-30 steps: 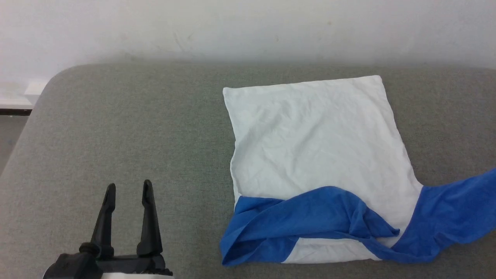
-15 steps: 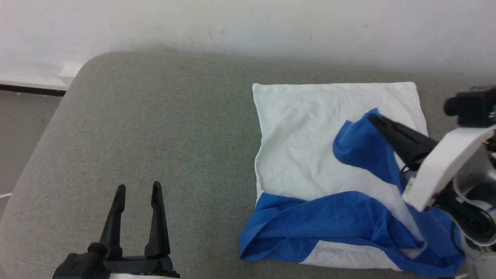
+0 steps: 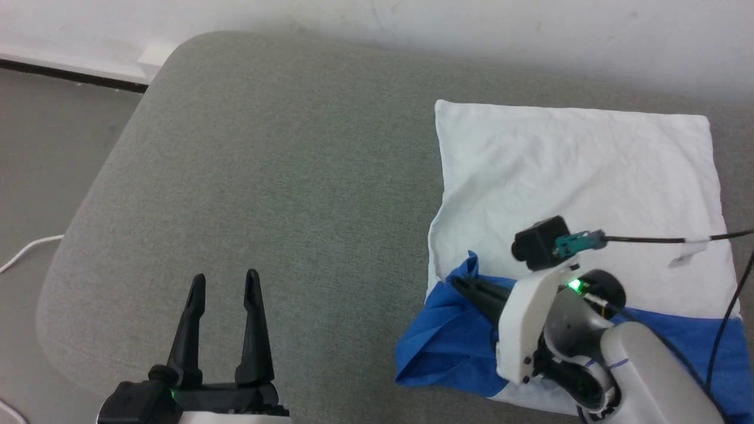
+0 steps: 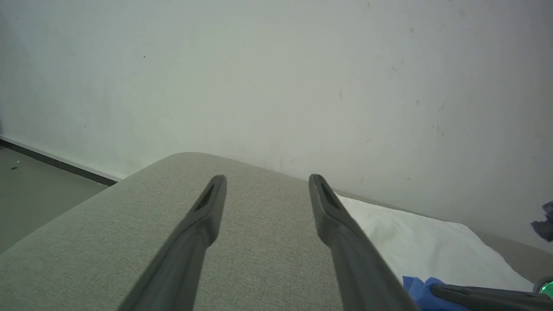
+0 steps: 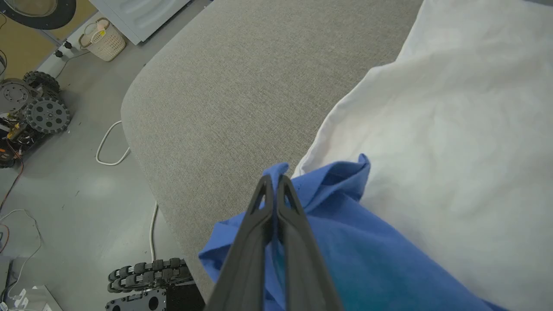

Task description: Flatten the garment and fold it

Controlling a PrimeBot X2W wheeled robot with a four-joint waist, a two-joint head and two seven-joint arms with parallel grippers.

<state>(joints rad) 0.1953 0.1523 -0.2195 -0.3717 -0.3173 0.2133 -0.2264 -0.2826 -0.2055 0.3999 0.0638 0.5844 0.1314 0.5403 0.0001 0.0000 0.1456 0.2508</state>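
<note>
**Item 1. Garment** (image 3: 577, 171). White knit body, laid flat and lightly creased on the grey upholstered cushion (image 3: 294, 176), in the right half of the head view. The far edge is set close to the wall (image 4: 276, 65). A blue sleeve (image 3: 447, 347) is bunched along the near edge, lower right of centre in that frame, and is heaped in folds at the body's near left corner. In the right wrist view the blue cloth (image 5: 345, 242) is seen lying over the white.

**Item 2. Right gripper** (image 3: 458, 282). The pale forearm (image 3: 648, 377) is brought in from the lower right corner of the head view. The wrist is bent so that the dark fingers point toward the upper left of the frame, low over the cloth. The jaws are pressed together, and a pinch of the blue sleeve is clamped between them; in the right wrist view a peak of blue fabric is seen standing just past the tips (image 5: 271, 179). A black wrist camera (image 3: 539, 241) is carried above the wrist.

**Item 3. Left gripper** (image 3: 224, 275). Held at the lower left of the head view, fingers pointing up the frame, over bare cushion and well apart from the garment. The jaws are spread wide, and nothing is held between them (image 4: 266, 178).

**Item 4. Surroundings.** Grey floor (image 3: 47, 147) at the left of the head view, with a white cable (image 3: 23, 253) lying on it. A wicker basket (image 5: 101, 41) is noted at the upper left of the right wrist view.
</note>
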